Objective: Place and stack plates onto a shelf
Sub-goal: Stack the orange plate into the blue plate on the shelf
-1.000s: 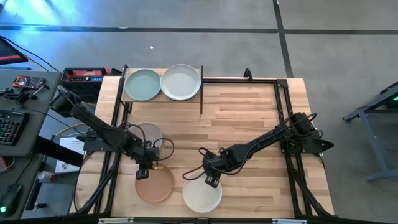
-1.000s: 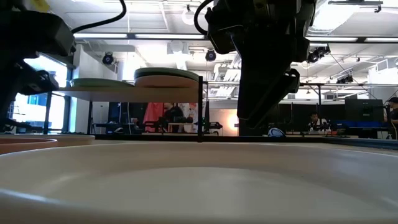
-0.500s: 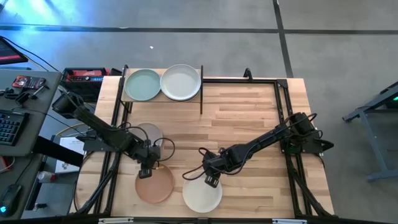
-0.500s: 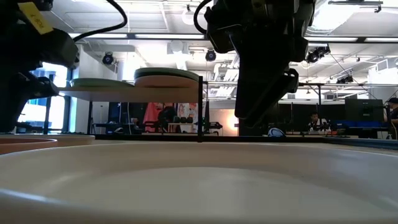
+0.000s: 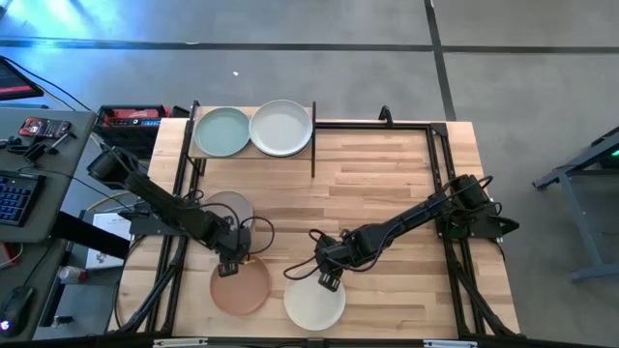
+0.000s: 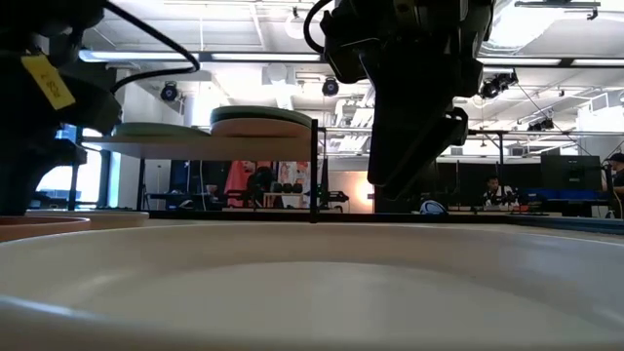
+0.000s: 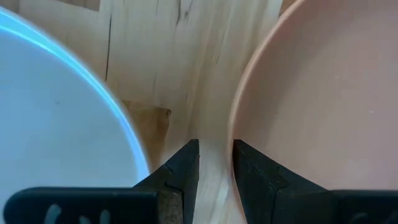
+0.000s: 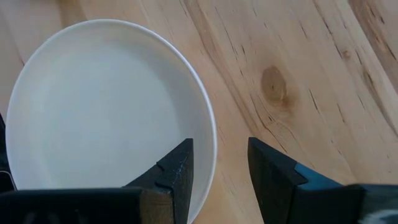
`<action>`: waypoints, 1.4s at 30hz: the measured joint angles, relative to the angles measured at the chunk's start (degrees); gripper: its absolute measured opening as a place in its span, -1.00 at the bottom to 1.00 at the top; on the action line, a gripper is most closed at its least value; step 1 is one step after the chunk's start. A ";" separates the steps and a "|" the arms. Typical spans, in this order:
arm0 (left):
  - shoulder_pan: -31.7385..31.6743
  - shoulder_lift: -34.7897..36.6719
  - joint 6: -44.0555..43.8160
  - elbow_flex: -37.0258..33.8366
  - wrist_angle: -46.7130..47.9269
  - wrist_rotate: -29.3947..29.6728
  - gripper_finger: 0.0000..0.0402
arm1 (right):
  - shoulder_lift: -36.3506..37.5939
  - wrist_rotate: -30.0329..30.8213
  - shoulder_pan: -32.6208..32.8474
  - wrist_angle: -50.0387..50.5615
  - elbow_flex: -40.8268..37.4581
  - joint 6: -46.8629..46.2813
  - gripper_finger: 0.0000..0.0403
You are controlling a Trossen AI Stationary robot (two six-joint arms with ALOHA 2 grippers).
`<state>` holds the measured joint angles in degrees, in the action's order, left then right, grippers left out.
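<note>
Terracotta plate (image 5: 240,287) is lying under our left gripper (image 5: 230,267), fingers apart astride its rim; our right gripper (image 5: 328,280) is straddling the cream plate (image 5: 313,304) rim, fingers apart

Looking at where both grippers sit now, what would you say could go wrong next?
The left gripper is part open astride the terracotta plate's rim; closing here might grip it only shallowly. The right gripper straddles the cream plate rim, so a shallow bite could let it slip. The shelf already holds plates side by side, so stacking may knock them.
</note>
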<state>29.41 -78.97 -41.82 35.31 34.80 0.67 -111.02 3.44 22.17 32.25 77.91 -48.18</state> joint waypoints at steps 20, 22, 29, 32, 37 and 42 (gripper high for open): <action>-0.04 -1.43 -0.74 0.09 -0.86 -3.78 -0.96 | 0.00 0.00 -0.04 0.00 0.00 0.00 -0.36; -0.06 -1.00 -1.10 0.06 -0.75 -5.19 -0.97 | 0.00 0.00 -0.04 -0.02 0.00 0.00 -0.36; -0.41 2.99 -5.74 0.02 -0.91 -5.94 -0.99 | 0.00 0.00 -0.60 -0.61 0.00 0.00 -0.36; -1.45 5.98 -7.70 0.02 -0.56 -5.73 -0.99 | 0.00 0.01 -1.50 -0.61 0.00 0.17 -0.36; -3.85 11.88 -11.35 1.55 5.61 -4.29 -0.99 | 0.00 -0.57 -3.32 -0.55 0.00 0.74 -0.36; -6.77 17.46 -12.11 6.08 17.03 -3.37 -0.99 | 0.00 -2.90 -5.50 -0.49 0.00 4.02 -0.36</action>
<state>22.64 -61.52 -53.93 41.39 51.82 -2.70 -111.02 0.54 16.68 31.76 77.91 -44.16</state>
